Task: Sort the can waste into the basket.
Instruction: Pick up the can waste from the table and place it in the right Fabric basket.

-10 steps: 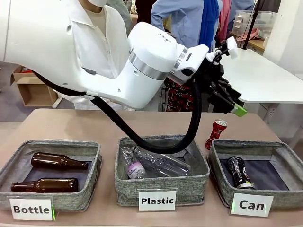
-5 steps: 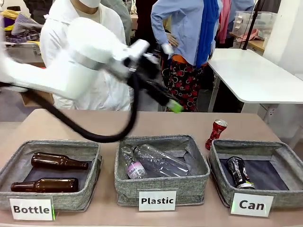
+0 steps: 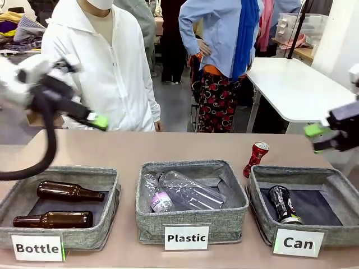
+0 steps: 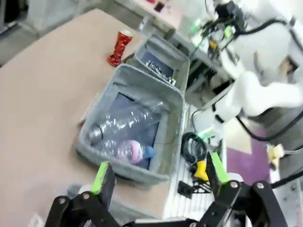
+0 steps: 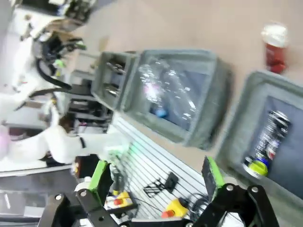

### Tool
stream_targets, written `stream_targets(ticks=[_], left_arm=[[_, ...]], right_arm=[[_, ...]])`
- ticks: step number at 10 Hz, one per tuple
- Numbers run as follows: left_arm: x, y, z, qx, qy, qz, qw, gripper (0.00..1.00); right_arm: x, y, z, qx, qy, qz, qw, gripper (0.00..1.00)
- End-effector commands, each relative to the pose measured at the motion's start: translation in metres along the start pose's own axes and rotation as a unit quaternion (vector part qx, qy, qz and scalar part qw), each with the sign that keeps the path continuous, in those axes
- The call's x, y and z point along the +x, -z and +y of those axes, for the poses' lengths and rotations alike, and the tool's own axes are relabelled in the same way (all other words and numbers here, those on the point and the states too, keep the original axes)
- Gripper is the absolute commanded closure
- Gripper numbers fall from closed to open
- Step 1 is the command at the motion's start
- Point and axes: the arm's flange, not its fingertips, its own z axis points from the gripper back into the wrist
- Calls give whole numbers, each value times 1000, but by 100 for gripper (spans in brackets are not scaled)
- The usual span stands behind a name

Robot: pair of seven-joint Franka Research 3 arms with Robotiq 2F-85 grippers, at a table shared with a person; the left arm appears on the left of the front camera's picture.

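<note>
From the front, the black can (image 3: pixel 282 203) lies inside the Can basket (image 3: pixel 335 235). The red can (image 3: pixel 256 159) stands upright on the bench (image 3: pixel 168 145) just beyond that basket's far left corner, the left gripper (image 3: pixel 95 119) hangs far to the basket's left, and the right gripper (image 3: pixel 317 131) hangs above its far right side. In the left wrist view the left gripper's jaws stand wide apart and empty, the Can basket well ahead with the red can just beside it. In the right wrist view the right gripper's jaws are also apart and empty, the Can basket ahead holding the black can.
</note>
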Motion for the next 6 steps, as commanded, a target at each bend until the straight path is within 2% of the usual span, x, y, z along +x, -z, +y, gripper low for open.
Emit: stream_targets(ticks=[1, 2, 3, 4, 5, 6], left_arm=[[-46, -37, -16, -8, -60, -109, 992, 0], [-72, -61, -18, 0, -70, -168, 983, 0], [-96, -79, -18, 16, -76, -220, 972, 0], [-109, -84, -20, 8, -70, -238, 969, 0], [-112, -86, -15, -6, -60, -251, 966, 0], [-111, -83, -1, -43, -47, -250, 966, 0]], right_arm=[[19, 34, -14, 105, 25, -25, 994, 0], [24, 48, -22, 134, 44, -43, 989, 0], [32, 57, -40, 152, 93, -95, 979, 0], [38, 52, -56, 161, 136, -134, 968, 0], [36, 38, -67, 141, 153, -184, 961, 0], [33, 50, -44, 147, 112, -78, 980, 0]])
